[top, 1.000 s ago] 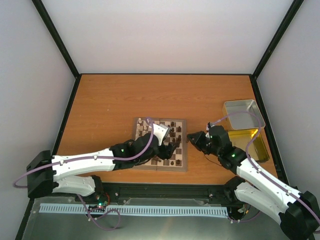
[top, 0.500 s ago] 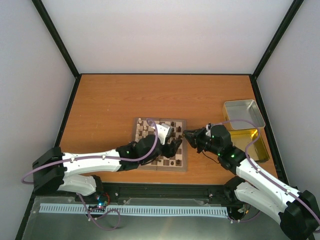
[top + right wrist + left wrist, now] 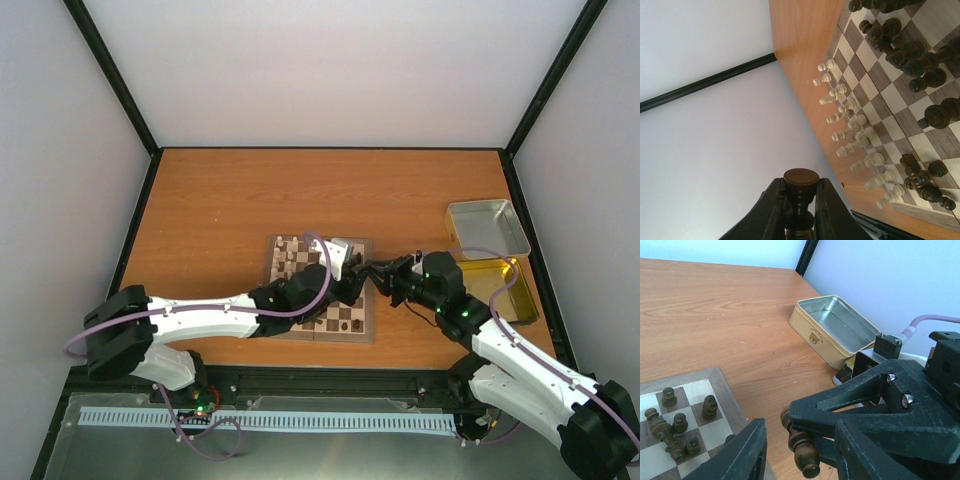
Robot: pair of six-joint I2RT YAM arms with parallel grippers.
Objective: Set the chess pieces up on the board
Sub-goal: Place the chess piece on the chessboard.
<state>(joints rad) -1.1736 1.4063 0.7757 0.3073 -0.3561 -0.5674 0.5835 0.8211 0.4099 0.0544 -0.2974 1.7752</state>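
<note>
The board [image 3: 318, 338] lies in the middle of the table, with dark chess pieces [image 3: 910, 50] standing and lying over its squares. My right gripper [image 3: 800, 186] is shut on one dark piece [image 3: 801, 176], held by its stem with the round base outward, just off the board's right edge [image 3: 378, 270]. My left gripper [image 3: 801, 440] is open, and its fingers [image 3: 740, 455] stand either side of that held piece [image 3: 802, 452] without touching it. Several dark pieces [image 3: 670, 425] lie tipped on the board's corner [image 3: 715, 375].
Cream-white chessmen [image 3: 850, 125] stand in rows along the board's left side. A silver tin [image 3: 488, 228] and a yellowish tray [image 3: 495, 285] sit at the right, behind my right arm. The tin [image 3: 835, 330] has a bear mark on its side.
My left arm has reached right across the board to the right gripper, and its jaws have narrowed. The right gripper has edged left towards the board with its piece.
</note>
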